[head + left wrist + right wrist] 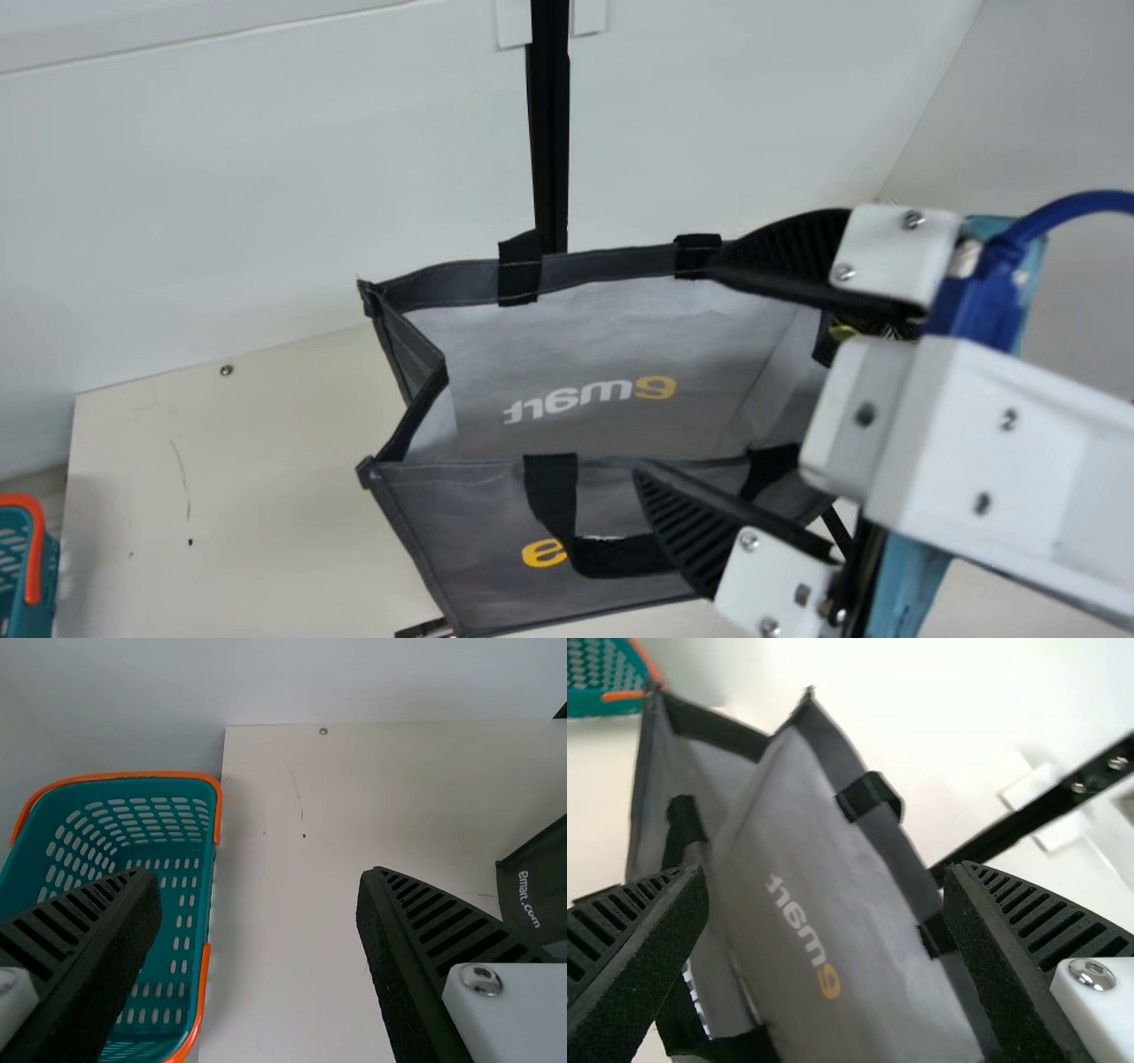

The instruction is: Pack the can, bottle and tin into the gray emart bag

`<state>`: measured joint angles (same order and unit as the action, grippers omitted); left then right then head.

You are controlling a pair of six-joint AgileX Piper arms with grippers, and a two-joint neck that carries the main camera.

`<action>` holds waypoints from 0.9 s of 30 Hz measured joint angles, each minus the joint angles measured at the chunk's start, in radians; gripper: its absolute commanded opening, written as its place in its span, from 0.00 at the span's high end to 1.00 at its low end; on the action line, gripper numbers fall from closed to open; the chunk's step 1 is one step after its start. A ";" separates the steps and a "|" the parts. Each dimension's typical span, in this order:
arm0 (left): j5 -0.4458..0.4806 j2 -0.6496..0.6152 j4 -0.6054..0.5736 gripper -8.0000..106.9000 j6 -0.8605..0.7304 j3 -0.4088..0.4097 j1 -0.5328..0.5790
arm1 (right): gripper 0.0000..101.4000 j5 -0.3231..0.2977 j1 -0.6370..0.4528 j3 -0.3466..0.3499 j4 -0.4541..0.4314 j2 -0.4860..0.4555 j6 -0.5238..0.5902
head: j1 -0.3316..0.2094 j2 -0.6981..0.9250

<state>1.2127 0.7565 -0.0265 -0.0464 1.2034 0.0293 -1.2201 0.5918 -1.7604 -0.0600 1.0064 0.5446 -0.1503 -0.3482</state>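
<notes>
The pale wall (266, 186) rises behind the cream desk (266, 496). On the desk stands the gray bag (483, 532), its wide mouth open and facing up. The near left side is creased inward, so the rim bends in a sharp fold there. Inside, the far panel shows white and yellow lettering (589, 399), turned mirror-wise; a yellow letter (542, 553) marks the outer front.

The right arm (983, 443) comes in over the bag's right end. Just beyond the desk's left edge is the teal basket (115, 992) with orange on its rim, seen well apart from the bag in the left wrist view.

A black post (551, 133) stands upright against the wall, behind the bag. The right gripper (680, 368) has its fingers spread wide, one overlapping the bag's far rim in the main view and the other in front of its near side; whether they touch the cloth I cannot tell. The left gripper (257, 875) is open too, one finger seen across the basket and the other across the desk.

The near black handle (611, 556) hangs in a loop down the bag's front. Behind the right gripper is a dark and gold object (846, 331), too hidden to name. Smallest are a screw (227, 369) near the desk's back edge and a black speck (190, 541) nearer the front.
</notes>
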 measured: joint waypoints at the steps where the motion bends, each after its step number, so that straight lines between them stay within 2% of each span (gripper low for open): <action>1: 0.000 0.000 0.000 0.15 0.000 0.000 0.000 | 0.10 0.000 -0.010 -0.008 0.000 0.000 -0.006 | -0.002 0.000; 12: 0.000 0.000 0.000 0.15 0.000 0.000 0.000 | 0.10 0.000 -0.175 -0.079 -0.042 0.020 -0.076 | 0.000 0.000; 27: 0.000 0.000 0.000 0.15 0.000 0.000 0.000 | 0.10 0.000 -0.431 -0.118 -0.092 0.056 -0.204 | 0.000 0.000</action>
<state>1.2127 0.7565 -0.0265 -0.0464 1.2034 0.0293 -1.2201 0.1608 -1.8784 -0.1517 1.0624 0.3403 -0.1503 -0.3482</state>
